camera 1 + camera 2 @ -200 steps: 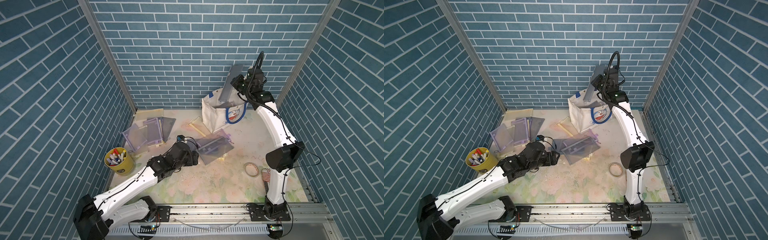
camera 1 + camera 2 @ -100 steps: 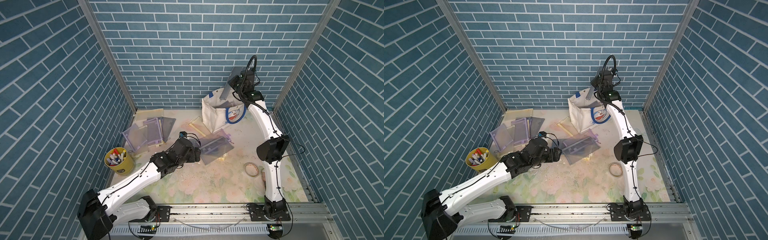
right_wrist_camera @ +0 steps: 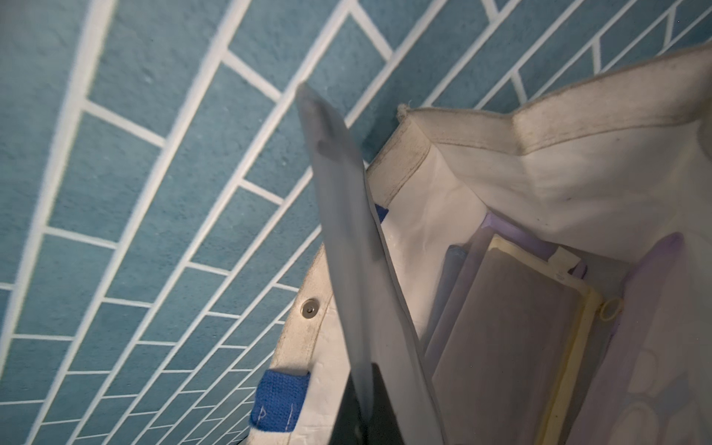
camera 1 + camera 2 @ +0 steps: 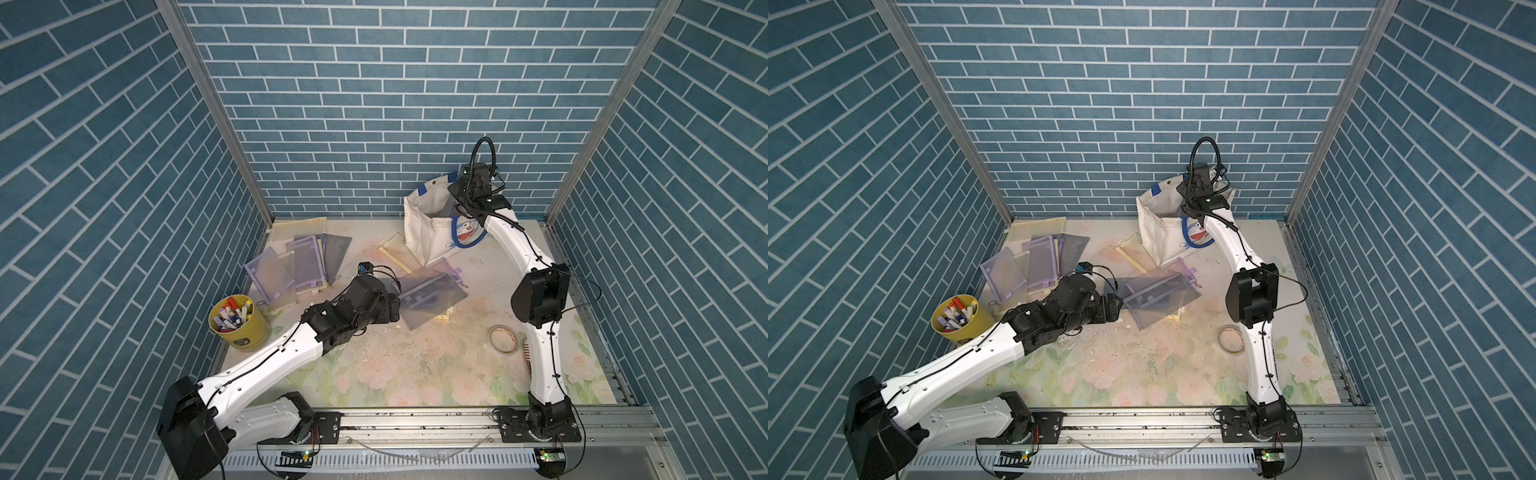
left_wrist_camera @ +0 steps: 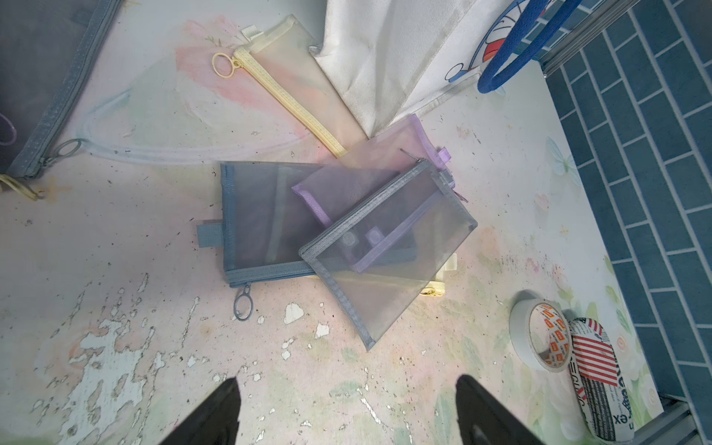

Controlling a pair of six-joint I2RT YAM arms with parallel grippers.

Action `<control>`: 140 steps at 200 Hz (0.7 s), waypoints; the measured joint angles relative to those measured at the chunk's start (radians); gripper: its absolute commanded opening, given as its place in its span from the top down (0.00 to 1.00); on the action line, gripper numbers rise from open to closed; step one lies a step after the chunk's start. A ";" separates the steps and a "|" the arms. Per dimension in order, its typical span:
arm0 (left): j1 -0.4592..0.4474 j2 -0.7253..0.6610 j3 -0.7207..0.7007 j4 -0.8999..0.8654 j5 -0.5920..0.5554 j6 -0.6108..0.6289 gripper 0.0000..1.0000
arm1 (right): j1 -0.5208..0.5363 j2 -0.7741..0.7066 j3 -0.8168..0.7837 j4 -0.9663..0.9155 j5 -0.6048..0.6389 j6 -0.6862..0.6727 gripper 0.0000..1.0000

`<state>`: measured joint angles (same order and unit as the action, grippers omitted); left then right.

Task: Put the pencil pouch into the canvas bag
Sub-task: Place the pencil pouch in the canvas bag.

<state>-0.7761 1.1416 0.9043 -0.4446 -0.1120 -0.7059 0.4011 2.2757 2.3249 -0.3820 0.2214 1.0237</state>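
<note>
Right gripper (image 3: 364,410): pinched tight on one end of the grey pouch (image 3: 346,231) (only the right wrist view shows the grip; in both top views the wrist covers it).
Pouch: seen edge-on, reaching from the fingers across the rim of the bag (image 3: 462,131). Its free end shows past the rim against the brick wall. Whether any part sits below the rim cannot be told.
Bag, top views: upright at far right (image 4: 424,237), mouth up, right arm bent over it.
Bag contents: inner pouches (image 3: 520,327) lie inside, one yellow-edged; right wrist view only.
Left gripper (image 5: 346,412): jaws spread wide, nothing between them, above bare table short of the stack (image 5: 346,231).
Stack: grey and purple mesh pouches overlapping at table centre; both top views place the left gripper just left of it.
Tape roll (image 5: 518,331): one, touching a long red-striped object, in the left wrist view; the top views show one ring plainly, near right, beside the right arm.
Cup (image 4: 237,320): yellow, full of markers, left side; top views only.
</note>
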 measured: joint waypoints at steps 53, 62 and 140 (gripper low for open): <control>0.002 -0.004 0.000 -0.007 -0.007 0.000 0.12 | 0.014 0.000 -0.001 -0.007 0.018 0.020 1.00; 0.004 -0.004 0.000 -0.007 -0.008 0.001 0.12 | 0.014 0.000 -0.002 -0.008 0.019 0.021 1.00; 0.013 -0.004 0.000 -0.007 -0.008 0.004 0.12 | 0.011 -0.001 -0.017 0.031 0.012 0.188 1.00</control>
<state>-0.7631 1.1374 0.9043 -0.4519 -0.1200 -0.7021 0.4126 2.2749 2.3081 -0.3508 0.2337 1.2121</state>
